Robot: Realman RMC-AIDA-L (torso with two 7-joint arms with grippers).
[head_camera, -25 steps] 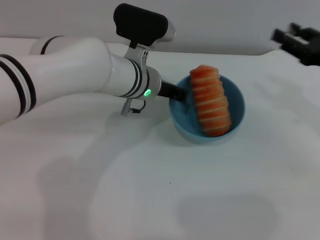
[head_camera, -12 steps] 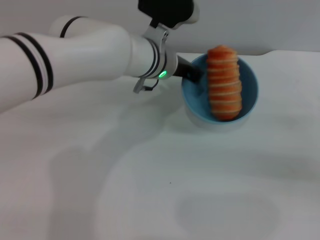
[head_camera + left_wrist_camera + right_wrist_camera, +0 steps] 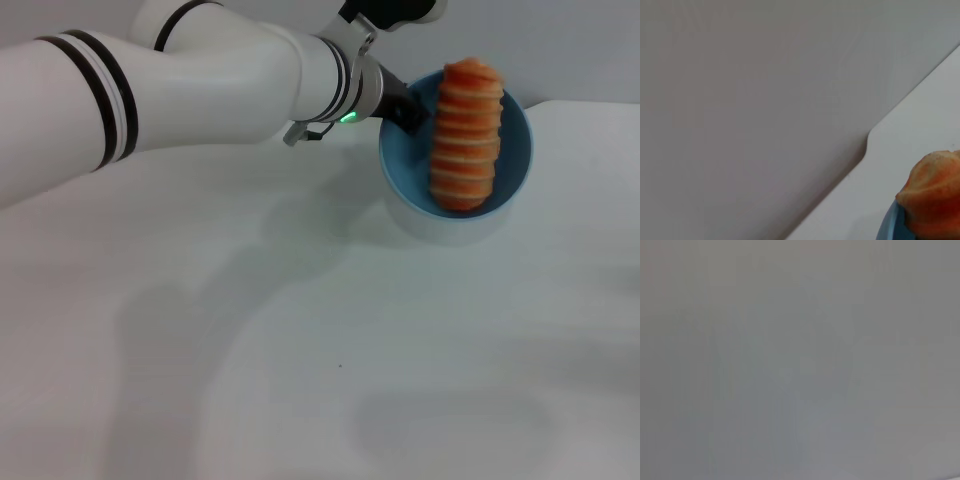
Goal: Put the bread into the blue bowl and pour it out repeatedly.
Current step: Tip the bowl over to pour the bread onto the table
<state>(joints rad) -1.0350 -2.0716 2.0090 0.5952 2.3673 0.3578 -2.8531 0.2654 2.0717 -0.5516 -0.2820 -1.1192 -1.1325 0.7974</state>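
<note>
The blue bowl (image 3: pixel 512 150) is held off the white table (image 3: pixel 330 380) at the far right, tilted so its opening faces me. The bread (image 3: pixel 465 135), with its orange-and-cream ridged top showing, lies inside the bowl, one end poking over the upper rim. My left gripper (image 3: pixel 408 108) is shut on the bowl's left rim. In the left wrist view one end of the bread (image 3: pixel 935 192) shows above a sliver of the bowl's rim (image 3: pixel 890 227). My right gripper is out of view, and the right wrist view shows only plain grey.
My white left arm (image 3: pixel 200 80) reaches across the far left of the table. A grey wall (image 3: pixel 560 40) stands behind the table's far edge.
The left arm has lifted the bowl with the bread up and to the right, away from me. The right gripper, seen at the far right one second ago, has left the view.
</note>
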